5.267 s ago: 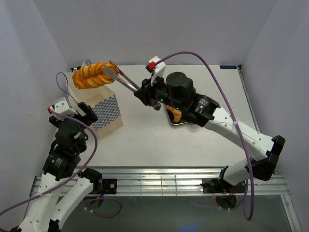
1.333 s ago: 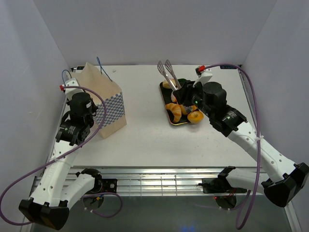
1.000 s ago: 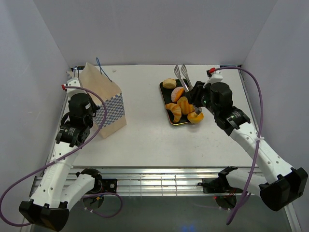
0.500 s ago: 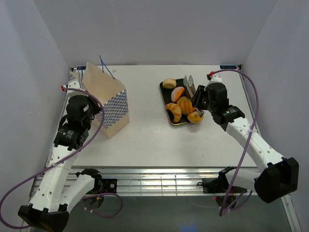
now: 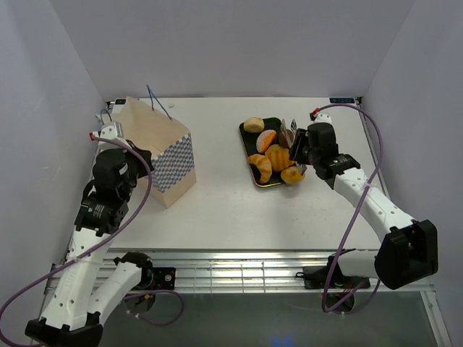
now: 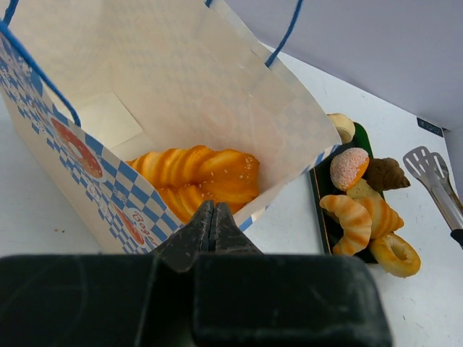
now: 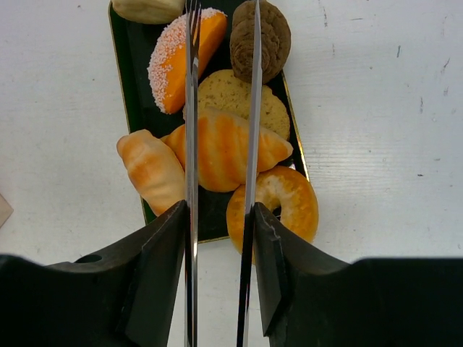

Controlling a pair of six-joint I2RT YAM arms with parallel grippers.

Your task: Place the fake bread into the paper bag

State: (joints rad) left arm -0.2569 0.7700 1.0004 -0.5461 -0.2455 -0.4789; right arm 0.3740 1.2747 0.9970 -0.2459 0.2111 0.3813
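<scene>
The long ridged loaf [image 6: 195, 177], held above the bag moments earlier, now lies inside the paper bag [image 6: 181, 72] at the far left corner of the counter [image 7: 376, 108]. One piece is delivered, and the rest remain on the dark tray [image 7: 132, 61] near the far edge. The left tool [image 6: 213, 220] is pressed together on the bag's thin, matte paper rim. The right tool [image 7: 218, 213] clamps metal tongs [image 7: 192, 108], now returned over the tray. Their flat blades stand apart, straddling a glossy, rounded, striped croissant [image 7: 221, 148].

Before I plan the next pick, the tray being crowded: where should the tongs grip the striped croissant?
Probably the thick middle of the striped croissant, from straight above, tongs turned to close across its short width: it lies crosswise, longer than the blades' gap.
</scene>
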